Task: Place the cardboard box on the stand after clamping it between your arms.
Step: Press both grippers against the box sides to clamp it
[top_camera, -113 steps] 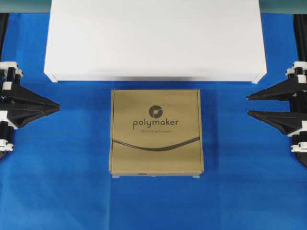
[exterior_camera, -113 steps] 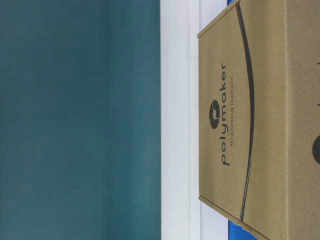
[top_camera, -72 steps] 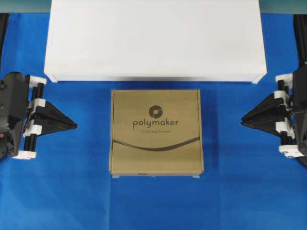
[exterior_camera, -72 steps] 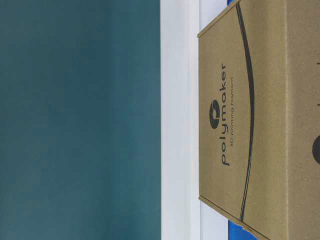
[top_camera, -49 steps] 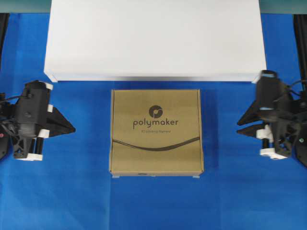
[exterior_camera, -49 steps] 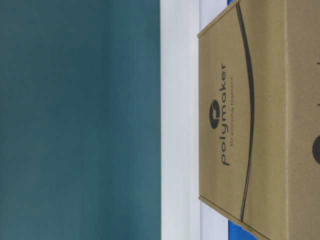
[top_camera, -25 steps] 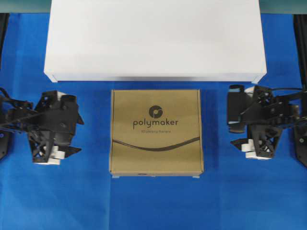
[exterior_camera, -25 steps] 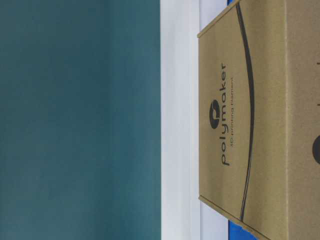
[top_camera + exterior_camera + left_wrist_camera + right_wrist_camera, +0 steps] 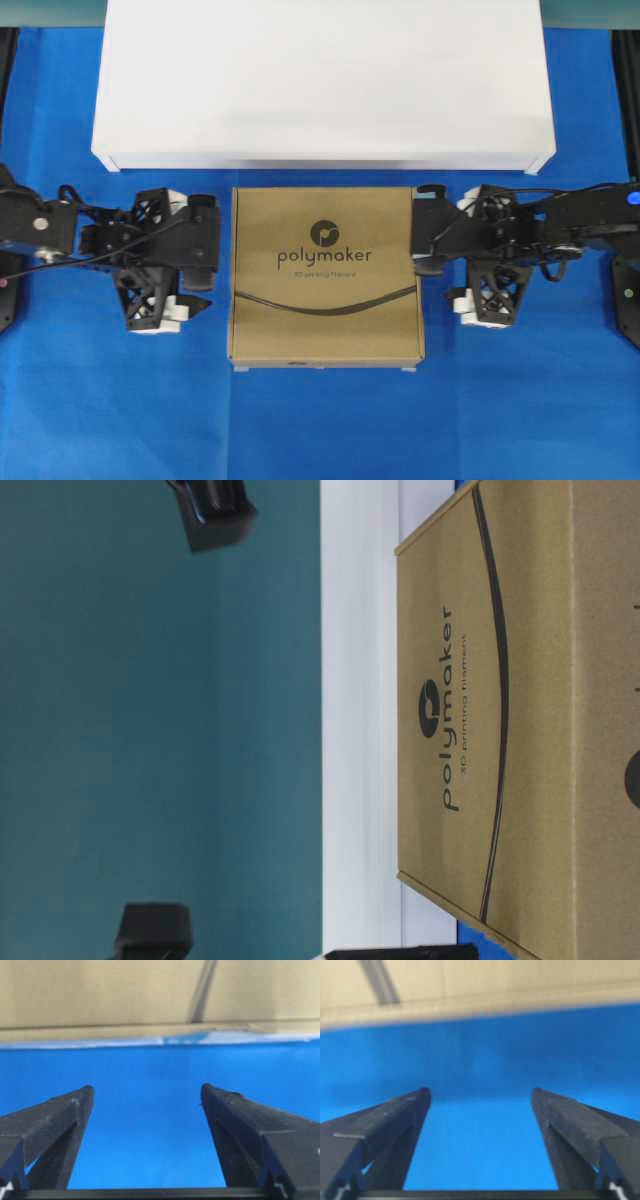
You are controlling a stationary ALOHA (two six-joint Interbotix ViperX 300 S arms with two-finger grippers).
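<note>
My left black lattice gripper [image 9: 145, 1091] has its two fingers spread wide with nothing between them, only blue cloth. My right black lattice gripper [image 9: 479, 1092] is spread wide too and holds nothing.

The square flat brown cardboard box [image 9: 326, 275] with the dark "polymaker" print lies flat between my two grippers. From above, the left gripper [image 9: 205, 262] sits just beside the box's left edge. The right gripper [image 9: 432, 235] is right at the box's right edge, but I cannot tell if it touches. In both wrist views the side of the box [image 9: 125, 997] fills the top, a little way past the fingertips.

The box rests on a blue cloth [image 9: 320, 420] that covers the table. Just behind the box stands the wide low white stand [image 9: 320, 85] with a flat smooth top. A teal wall [image 9: 150, 730] shows in the table-level view.

My left black arm [image 9: 40, 228] reaches in from the left side and my right black arm [image 9: 590, 215] from the right. Both stretch toward the box, facing each other.
</note>
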